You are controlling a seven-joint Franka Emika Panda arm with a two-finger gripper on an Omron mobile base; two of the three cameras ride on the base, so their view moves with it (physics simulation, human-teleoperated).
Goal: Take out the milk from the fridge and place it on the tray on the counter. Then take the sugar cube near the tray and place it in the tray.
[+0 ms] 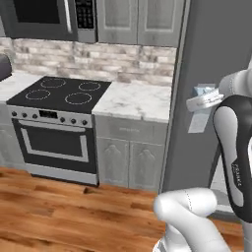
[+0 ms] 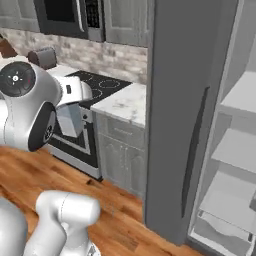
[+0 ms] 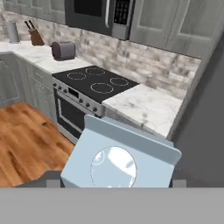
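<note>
My gripper (image 3: 114, 181) is shut on the milk (image 3: 118, 157), whose pale blue gabled top and round cap sit between the dark fingertips in the hand view. The left base view shows the milk (image 1: 199, 120) hanging under the white hand (image 1: 201, 102), in front of the dark grey fridge (image 1: 197, 49). Seen from the right base, the carton (image 2: 70, 121) hangs left of the open fridge door (image 2: 180, 125), away from the pale shelves (image 2: 235, 150). The white marble counter (image 3: 144, 107) lies ahead. The tray and the sugar cube are out of view.
A black stove (image 1: 61, 91) with an oven stands left of the counter (image 1: 133, 101), under a microwave (image 3: 98, 13). A toaster (image 3: 63, 49) and a knife block (image 3: 34, 37) stand on the far counter. Wooden floor (image 1: 59, 211) spreads in front.
</note>
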